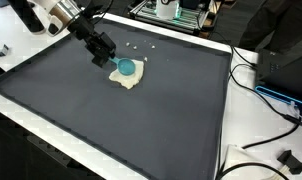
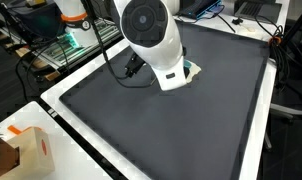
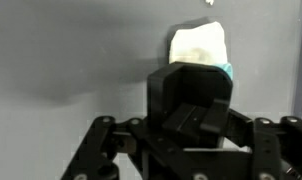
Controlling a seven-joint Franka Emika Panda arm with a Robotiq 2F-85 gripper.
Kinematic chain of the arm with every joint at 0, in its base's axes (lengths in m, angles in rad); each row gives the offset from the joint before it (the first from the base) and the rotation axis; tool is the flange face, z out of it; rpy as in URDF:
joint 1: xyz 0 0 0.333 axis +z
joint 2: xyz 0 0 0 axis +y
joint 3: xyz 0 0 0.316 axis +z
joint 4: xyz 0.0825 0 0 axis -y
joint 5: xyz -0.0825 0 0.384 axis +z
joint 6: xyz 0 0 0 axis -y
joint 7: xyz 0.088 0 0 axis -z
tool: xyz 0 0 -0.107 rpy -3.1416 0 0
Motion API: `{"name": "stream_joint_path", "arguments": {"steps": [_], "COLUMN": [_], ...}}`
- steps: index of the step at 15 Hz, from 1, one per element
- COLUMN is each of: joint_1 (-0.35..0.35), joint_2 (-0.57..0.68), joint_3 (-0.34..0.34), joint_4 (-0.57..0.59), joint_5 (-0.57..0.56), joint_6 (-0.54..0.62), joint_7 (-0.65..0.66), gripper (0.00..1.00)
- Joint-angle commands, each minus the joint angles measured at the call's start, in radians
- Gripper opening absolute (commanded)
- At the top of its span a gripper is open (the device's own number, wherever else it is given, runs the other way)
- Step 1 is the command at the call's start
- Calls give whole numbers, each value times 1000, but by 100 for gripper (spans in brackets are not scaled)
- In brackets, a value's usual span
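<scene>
Where the mat (image 1: 141,120) nears its far edge, a round blue scoop (image 1: 124,66) is seen on a flat cream piece (image 1: 132,79), contents hidden. The gripper (image 1: 111,60) is set against the scoop; finger spread cannot be told.

Elevated exteriors, shared mat (image 1: 141,110); close wrist

a round object (image 1: 124,67) is being borne on a flat cream piece (image 1: 134,79), right at the tips of the claw (image 1: 111,60). the piece is being laid out just ahead of the claw, and a mat (image 1: 141,120) is being spread beneath all three.
</scene>
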Motion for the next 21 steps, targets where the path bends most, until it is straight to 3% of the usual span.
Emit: {"name": "stream_joint_path", "arguments": {"steps": [1,6,14,21], "joint_1": [4,1,13,-15], "joint_2": [49,20,78,31], "joint_3": [-18,-23,1,-14], "joint_4": [-13,-44,36,-30], "joint_5": [-30,-22,-36,-5], "joint_6": [62,78,16,47], "joint_7": [32,40,31,13], "gripper": [19,19,19,19]}}
